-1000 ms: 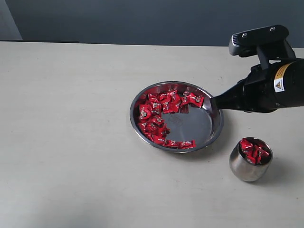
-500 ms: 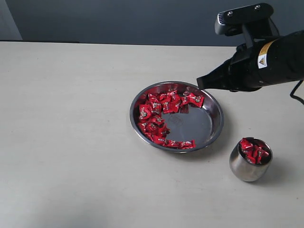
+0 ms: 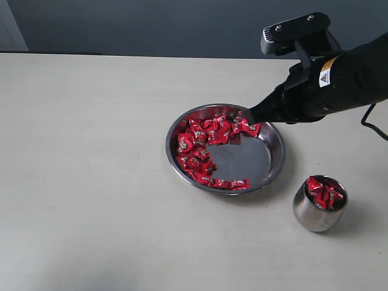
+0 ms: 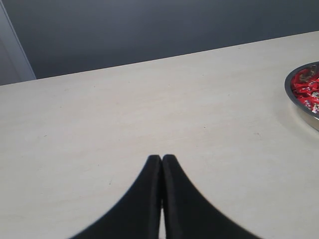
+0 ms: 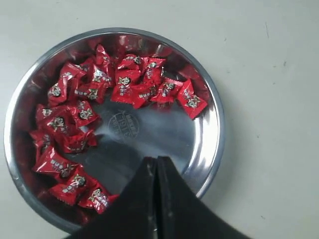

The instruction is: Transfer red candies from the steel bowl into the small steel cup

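The steel bowl (image 3: 276, 159) sits mid-table, wide and shallow, with red candies (image 3: 200, 145) heaped along its far and left sides. In the right wrist view the steel bowl (image 5: 212, 127) fills the frame and the red candies (image 5: 134, 89) ring a bare centre. My right gripper (image 3: 251, 115) hovers over the bowl's far right rim, shut and empty; the right gripper (image 5: 156, 160) shows its fingers pressed together. The small steel cup (image 3: 312, 215) stands to the bowl's right front, holding several red candies (image 3: 324, 194). My left gripper (image 4: 161, 157) is shut and empty over bare table.
The left wrist view catches only the bowl's edge (image 4: 290, 97) at its border. A dark wall (image 3: 151, 24) runs behind the table's far edge. The black right arm (image 3: 345, 76) reaches in from the right, behind the cup.
The right arm has swung left and forward from beside the bowl's right rim to over its far right rim. Bowl, cup and candies have not moved.
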`<state>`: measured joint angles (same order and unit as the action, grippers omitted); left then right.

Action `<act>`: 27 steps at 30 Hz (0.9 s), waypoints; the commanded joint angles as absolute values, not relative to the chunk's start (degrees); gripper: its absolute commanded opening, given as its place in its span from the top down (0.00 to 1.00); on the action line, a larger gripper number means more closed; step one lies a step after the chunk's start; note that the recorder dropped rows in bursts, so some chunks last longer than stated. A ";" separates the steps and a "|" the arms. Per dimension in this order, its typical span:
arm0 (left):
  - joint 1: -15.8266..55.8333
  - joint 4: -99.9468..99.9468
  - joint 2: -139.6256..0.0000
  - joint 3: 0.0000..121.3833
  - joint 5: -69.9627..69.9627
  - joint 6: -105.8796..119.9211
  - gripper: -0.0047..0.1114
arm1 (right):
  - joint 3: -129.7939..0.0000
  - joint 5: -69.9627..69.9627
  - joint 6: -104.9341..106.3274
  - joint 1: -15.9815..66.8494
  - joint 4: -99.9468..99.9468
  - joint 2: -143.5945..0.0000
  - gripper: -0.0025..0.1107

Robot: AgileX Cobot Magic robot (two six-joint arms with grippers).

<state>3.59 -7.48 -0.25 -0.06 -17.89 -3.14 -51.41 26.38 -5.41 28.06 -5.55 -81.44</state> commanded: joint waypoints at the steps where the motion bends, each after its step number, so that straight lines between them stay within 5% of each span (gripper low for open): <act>1: 4.06 -7.57 0.00 0.00 -17.58 -3.46 0.96 | -51.71 26.78 -4.60 28.04 -2.62 -81.59 0.98; 18: 4.06 -7.57 0.00 0.00 -17.58 -3.46 0.96 | -51.71 49.63 -5.00 28.04 -39.95 -80.85 0.98; 27: 4.06 -7.57 0.00 0.00 -17.58 -3.46 0.96 | -50.72 40.97 -12.35 28.04 -40.41 -73.88 0.98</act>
